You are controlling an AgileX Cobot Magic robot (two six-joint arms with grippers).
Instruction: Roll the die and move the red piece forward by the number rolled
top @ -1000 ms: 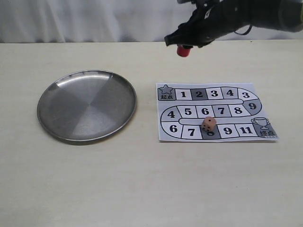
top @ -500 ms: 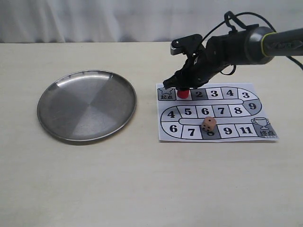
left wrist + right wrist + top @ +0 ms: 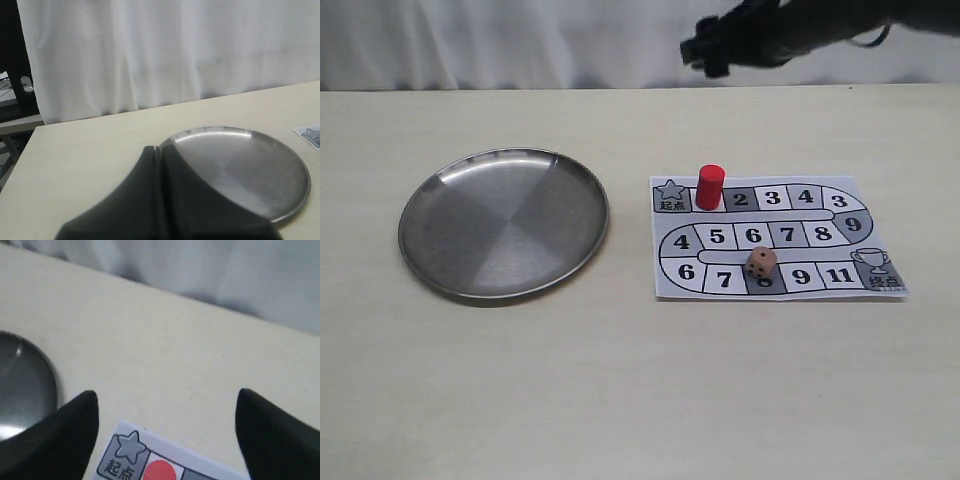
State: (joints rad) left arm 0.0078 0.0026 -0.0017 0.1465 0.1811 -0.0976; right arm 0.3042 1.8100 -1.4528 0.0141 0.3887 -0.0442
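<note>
The red piece [image 3: 710, 187] stands upright on square 1 of the paper board [image 3: 775, 237], right beside the star start square; its round top [image 3: 160, 472] shows in the right wrist view. The die [image 3: 761, 263] rests on square 8 in the board's bottom row. My right gripper [image 3: 705, 47] hangs high above the board's far left end, open and empty, its fingertips [image 3: 90, 399] spread wide over the table behind the piece [image 3: 167, 396]. My left gripper [image 3: 159, 150] is shut with nothing in it, well above the table and away from the metal plate [image 3: 260, 165].
A round metal plate [image 3: 504, 222] lies on the left of the tan table [image 3: 620, 400]. A white curtain [image 3: 500, 40] hangs behind the table's far edge. The board's star square [image 3: 125, 455] sits next to the piece.
The right gripper lowered the red piece onto square 1, let go of it, and rose up and away with its fingers open. The die has not moved.
</note>
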